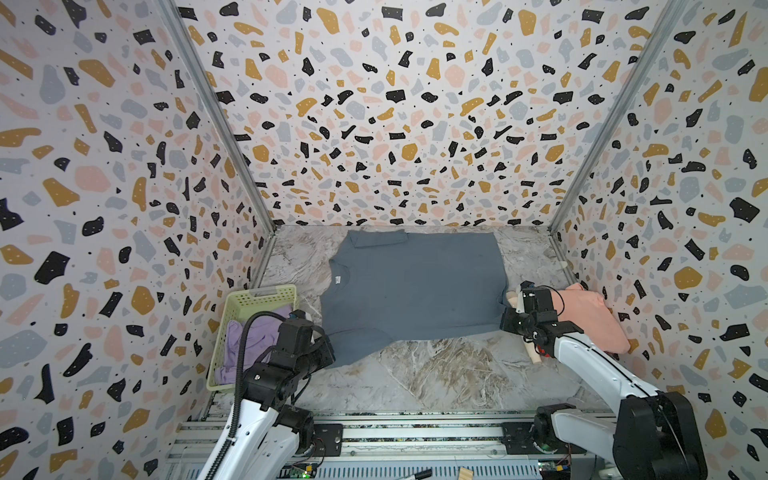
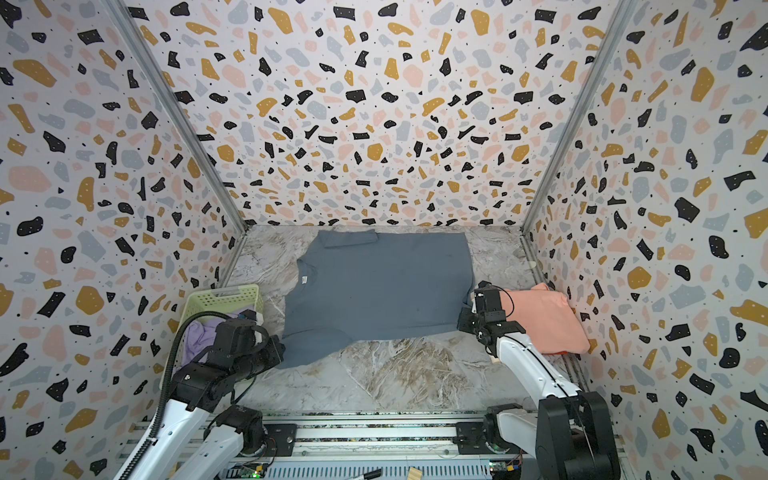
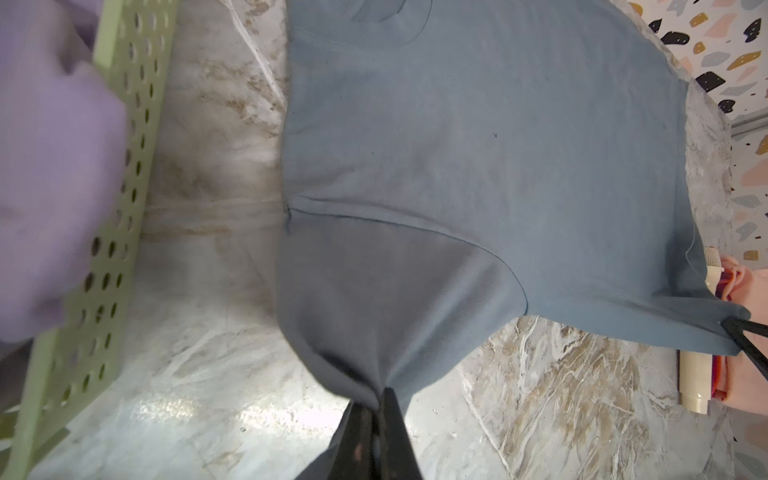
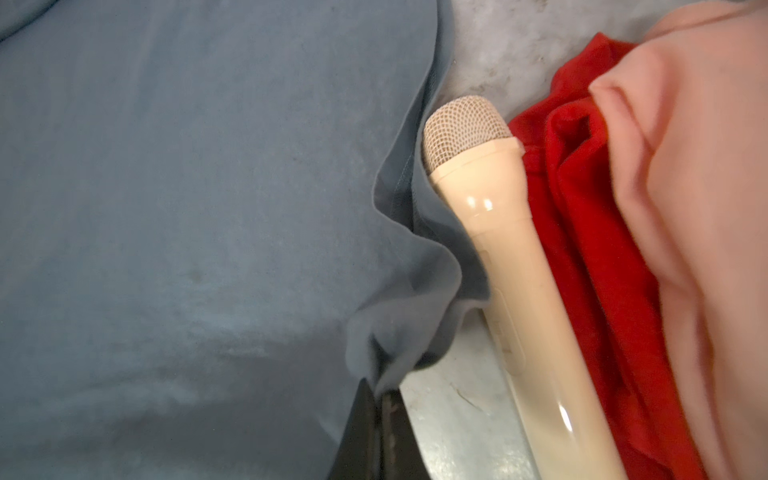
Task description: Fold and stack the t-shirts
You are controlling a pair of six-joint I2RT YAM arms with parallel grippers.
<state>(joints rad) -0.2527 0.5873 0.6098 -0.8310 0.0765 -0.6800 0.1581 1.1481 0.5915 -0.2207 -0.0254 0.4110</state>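
Observation:
A slate blue-grey t-shirt (image 1: pixel 415 286) (image 2: pixel 382 286) lies spread on the marble table, its white neck label (image 1: pixel 338 279) towards the left. My left gripper (image 3: pixel 380 399) is shut on the near-left sleeve, and the cloth bunches at its tips. My right gripper (image 4: pixel 378 388) is shut on the near-right hem corner, close to the table. A folded salmon pink t-shirt (image 1: pixel 590 316) (image 4: pixel 685 208) lies at the right on a red t-shirt (image 4: pixel 590 249). The lilac t-shirt (image 1: pixel 253 336) (image 3: pixel 50 187) is crumpled in the basket.
The pale green lattice basket (image 1: pixel 249 299) (image 3: pixel 120 208) stands at the near left beside my left arm. A cream toy microphone (image 4: pixel 511 257) (image 3: pixel 694 374) lies between the blue-grey hem and the red and pink shirts. Patterned walls close three sides.

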